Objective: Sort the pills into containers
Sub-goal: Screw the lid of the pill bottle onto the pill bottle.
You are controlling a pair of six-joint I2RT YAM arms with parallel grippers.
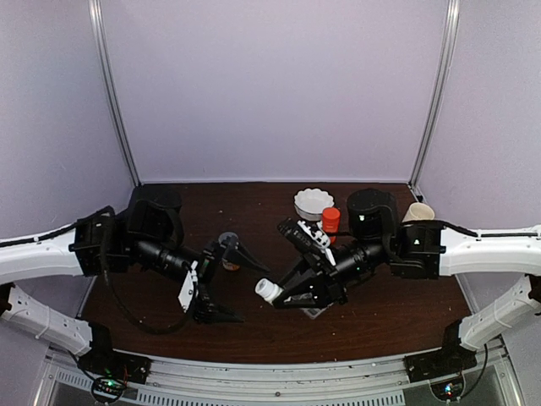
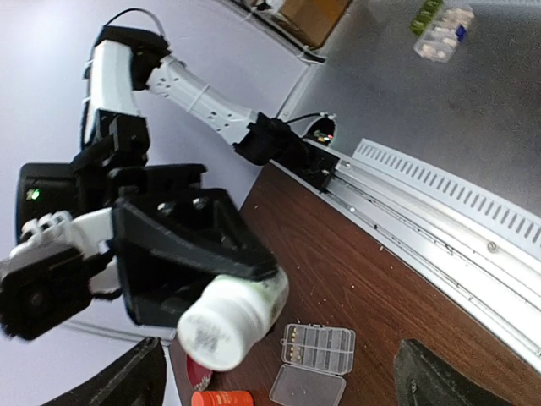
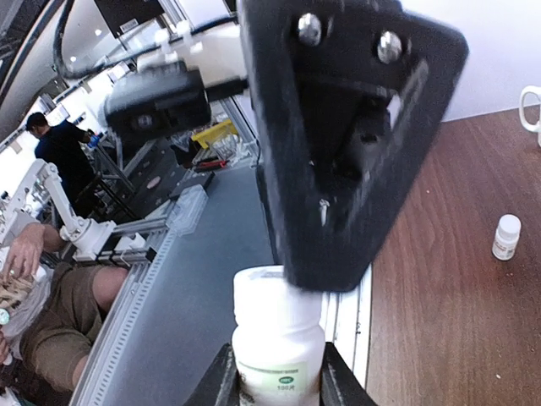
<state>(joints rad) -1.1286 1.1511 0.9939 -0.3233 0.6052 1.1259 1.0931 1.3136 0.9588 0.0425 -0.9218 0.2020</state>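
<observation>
The right end effector (image 3: 279,376) is closed on the body of a white bottle (image 3: 279,321). It holds the bottle roughly level in the air well above the pill box (image 2: 319,347), and the bottle's end points at the other arm. From these views the cap appears to be still on the bottle.

The left end effector (image 1: 238,289) stands wide open and holds nothing. It is beside the box on the left arm's side. Its fingers (image 2: 127,376) are spread on either side of the bottle's end without touching it.

The pill box lies flat on the surface (image 1: 254,203), almost directly under the held bottle. Its clear lid (image 2: 306,387) is folded back, so the cells are exposed. No loose pills can be made out, and the cells are too small to tell whether any are filled. The pills are judged to be inside the bottle.

Beyond the box, farther from the arm bases, stand an orange-capped bottle (image 1: 330,219) and a white bowl (image 1: 314,203).

Judgement: the step in hand is opening or readying the bottle, and sorting proper has not begun. The next move calls for the cap to be taken off. The right arm then tilts the bottle slowly over a single cell, low enough that pieces do not bounce out. The main risk is an overpour across several cells.
</observation>
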